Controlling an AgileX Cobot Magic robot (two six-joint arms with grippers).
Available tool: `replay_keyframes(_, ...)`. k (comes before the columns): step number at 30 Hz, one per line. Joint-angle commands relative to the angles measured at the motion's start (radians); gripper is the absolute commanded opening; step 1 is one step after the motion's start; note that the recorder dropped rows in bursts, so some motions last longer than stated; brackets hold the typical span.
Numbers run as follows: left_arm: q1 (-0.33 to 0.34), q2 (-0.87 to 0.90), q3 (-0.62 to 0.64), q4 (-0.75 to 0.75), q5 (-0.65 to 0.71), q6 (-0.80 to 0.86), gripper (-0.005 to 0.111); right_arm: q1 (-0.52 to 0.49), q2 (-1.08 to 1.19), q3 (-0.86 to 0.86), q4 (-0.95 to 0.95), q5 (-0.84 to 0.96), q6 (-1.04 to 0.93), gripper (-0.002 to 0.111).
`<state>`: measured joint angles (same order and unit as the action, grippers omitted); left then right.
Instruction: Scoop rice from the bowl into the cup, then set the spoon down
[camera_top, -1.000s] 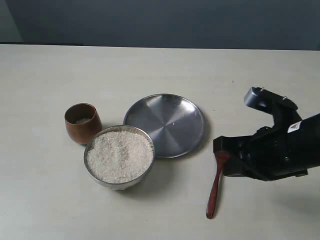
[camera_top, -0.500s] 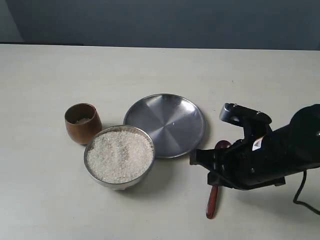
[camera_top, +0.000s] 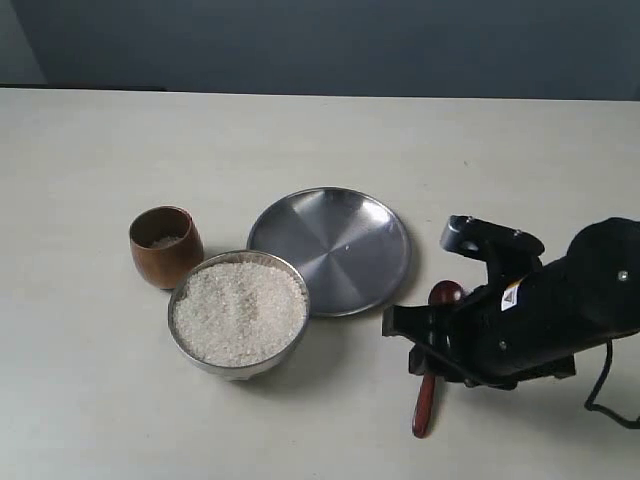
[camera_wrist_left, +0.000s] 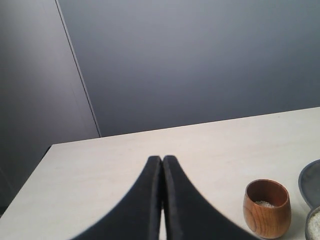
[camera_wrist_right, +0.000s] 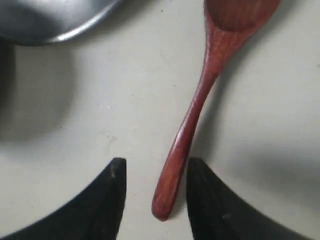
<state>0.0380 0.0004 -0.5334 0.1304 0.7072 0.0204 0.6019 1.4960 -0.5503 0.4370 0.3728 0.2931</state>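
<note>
The spoon (camera_top: 425, 404) lies flat on the table, right of the bowl (camera_top: 228, 369), its small oval end toward the plate. My right gripper (camera_top: 416, 344) hangs low over its handle. In the right wrist view the gripper (camera_wrist_right: 156, 165) is open, its two fingers on either side of the handle end of the spoon (camera_wrist_right: 195, 115), without gripping it. The steel bowl holds a heap of rice (camera_top: 238, 310). The brown wooden cup (camera_top: 165, 250) stands just left of it with a few grains inside. My left gripper (camera_wrist_left: 162, 160) is shut and empty, with the cup (camera_wrist_left: 266, 210) off to one side.
A flat steel plate (camera_top: 330, 250) lies behind the bowl, close to the spoon's oval end; its rim (camera_wrist_right: 50, 22) shows in the right wrist view. A black cable (camera_top: 600, 385) trails from the right arm.
My right arm has moved left and come down over the spoon, so its open fingers now straddle the handle. The spoon, bowl and cup have not moved.
</note>
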Motion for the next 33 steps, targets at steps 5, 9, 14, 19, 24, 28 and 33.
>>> replay_keyframes(5, 0.002, 0.000, -0.004, 0.003, 0.001, -0.002, 0.000, 0.005, 0.123, -0.003, -0.010, -0.047, 0.020, 0.040)
replay_keyframes(9, 0.002, 0.000, -0.004, 0.003, 0.001, -0.002, 0.000, 0.005, 0.149, -0.003, 0.003, -0.072, 0.023, 0.040)
replay_keyframes(14, 0.002, 0.000, -0.004, 0.001, 0.001, -0.002, 0.000, 0.005, 0.154, -0.003, -0.001, -0.070, 0.023, 0.039)
replay_keyframes(19, 0.002, 0.000, -0.004, 0.001, 0.001, -0.002, 0.000, 0.005, 0.154, -0.003, -0.066, -0.006, 0.023, 0.022)
replay_keyframes(24, 0.002, 0.000, -0.004, 0.000, 0.003, -0.002, 0.000, 0.005, 0.154, -0.003, -0.187, 0.054, 0.068, 0.014)
replay_keyframes(28, 0.002, 0.000, -0.004, 0.000, 0.003, -0.002, 0.000, 0.005, 0.146, -0.003, -0.415, 0.142, 0.235, 0.018)
replay_keyframes(33, 0.002, 0.000, -0.004, -0.002, 0.004, -0.002, 0.000, 0.005, 0.109, -0.003, -0.619, 0.249, 0.355, 0.033)
